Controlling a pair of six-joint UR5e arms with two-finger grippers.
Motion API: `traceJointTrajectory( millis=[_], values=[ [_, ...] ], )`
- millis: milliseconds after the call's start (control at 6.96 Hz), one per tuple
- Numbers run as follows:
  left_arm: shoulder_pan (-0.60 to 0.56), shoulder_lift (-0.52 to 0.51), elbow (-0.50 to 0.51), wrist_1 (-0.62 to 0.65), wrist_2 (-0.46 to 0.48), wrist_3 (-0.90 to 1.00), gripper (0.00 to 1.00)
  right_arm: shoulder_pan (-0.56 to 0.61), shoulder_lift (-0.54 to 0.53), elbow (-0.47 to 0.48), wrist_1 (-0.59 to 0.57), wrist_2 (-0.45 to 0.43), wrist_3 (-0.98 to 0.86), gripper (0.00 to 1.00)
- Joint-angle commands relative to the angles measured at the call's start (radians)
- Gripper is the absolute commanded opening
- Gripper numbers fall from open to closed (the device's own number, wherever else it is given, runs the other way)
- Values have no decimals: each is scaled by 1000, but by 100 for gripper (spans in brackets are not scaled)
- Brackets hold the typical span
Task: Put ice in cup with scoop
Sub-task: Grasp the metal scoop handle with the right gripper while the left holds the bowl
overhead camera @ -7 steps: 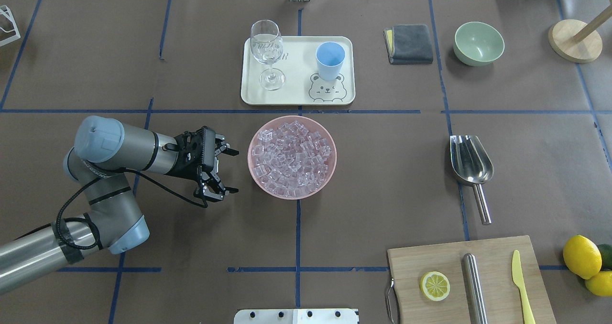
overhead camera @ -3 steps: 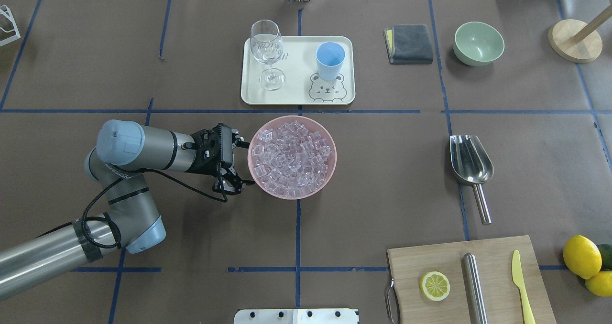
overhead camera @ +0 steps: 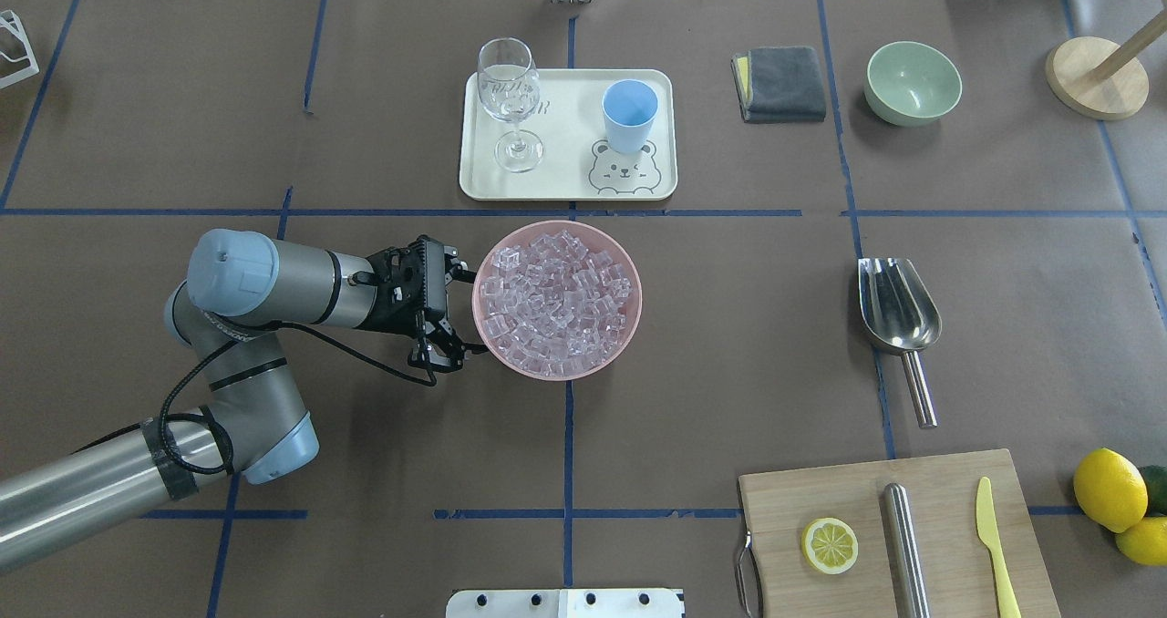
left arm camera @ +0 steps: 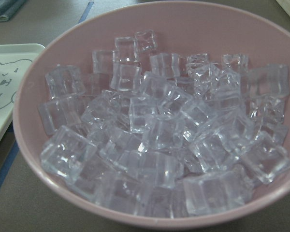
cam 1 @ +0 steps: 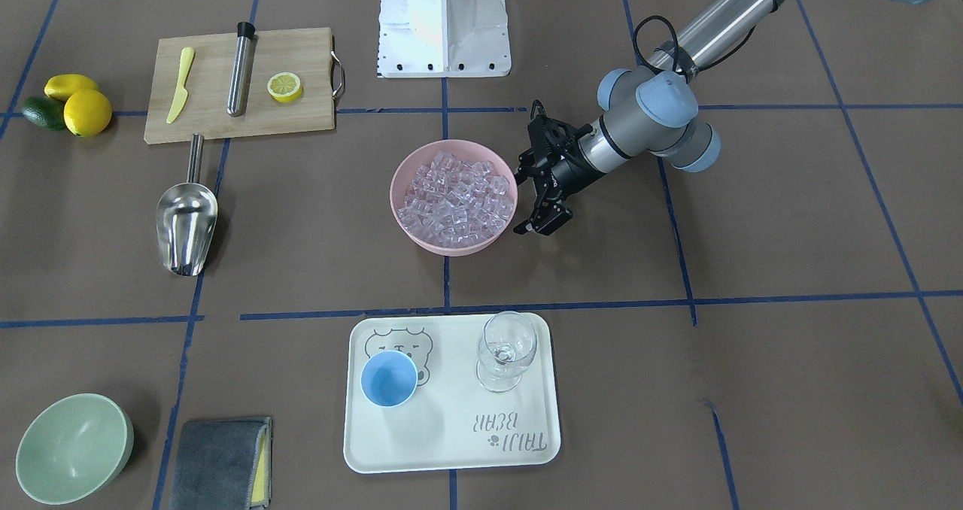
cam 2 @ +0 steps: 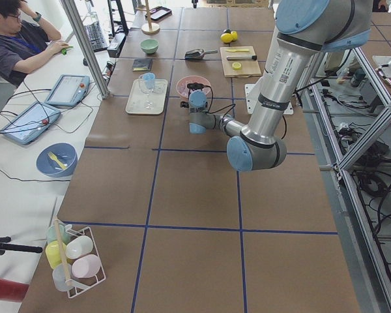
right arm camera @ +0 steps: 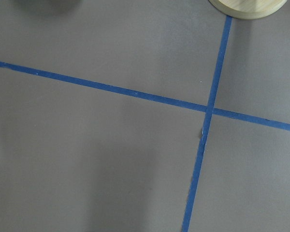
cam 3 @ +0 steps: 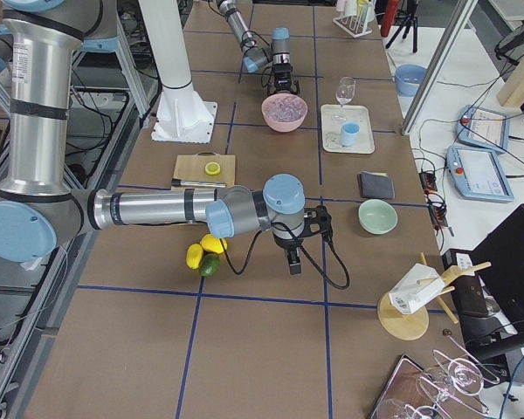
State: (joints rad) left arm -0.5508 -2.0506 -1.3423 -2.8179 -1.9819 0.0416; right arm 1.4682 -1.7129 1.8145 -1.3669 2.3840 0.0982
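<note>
The left gripper (overhead camera: 459, 315) lay low over the table (overhead camera: 729, 372), its two fingers (overhead camera: 438, 355) spread wide and holding nothing, pointed at the pink bowl (overhead camera: 629, 331). The bowl stood directly ahead of the claw. Its near rim appeared to sit between the fingertips, though whether they touched it could not be settled from these angles. The ice (overhead camera: 558, 297) lay heaped in the bowl, just past the fingertips, as the left wrist view showed. The cup (overhead camera: 629, 115) stood upright on a cream tray (overhead camera: 565, 180), beyond the bowl and farther out from the robot than the claw, with a wine glass (overhead camera: 509, 98) beside it. The scoop (overhead camera: 897, 303) lay flat on the table, well apart from the claw, on the bowl's far side. The right gripper (cam 3: 294, 262) hung above the table not far from the lemons (cam 3: 195, 255). Its fingers were apart.
</note>
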Motion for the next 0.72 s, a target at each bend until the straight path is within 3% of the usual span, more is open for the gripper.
traceJointTrajectory(
  millis=[0,144,431,574],
  values=[
    [0,0,0,0,0,0,100,-133,-2,122,-1,-51,200,100],
    [-1,0,0,0,0,0,100,-226,-2,178,-1,-115,288,100],
    [0,0,0,0,0,0,100,-354,-25,250,0,-131,499,100],
    [0,0,0,-2,0,0,100,-411,-59,255,9,-131,521,100]
  ],
)
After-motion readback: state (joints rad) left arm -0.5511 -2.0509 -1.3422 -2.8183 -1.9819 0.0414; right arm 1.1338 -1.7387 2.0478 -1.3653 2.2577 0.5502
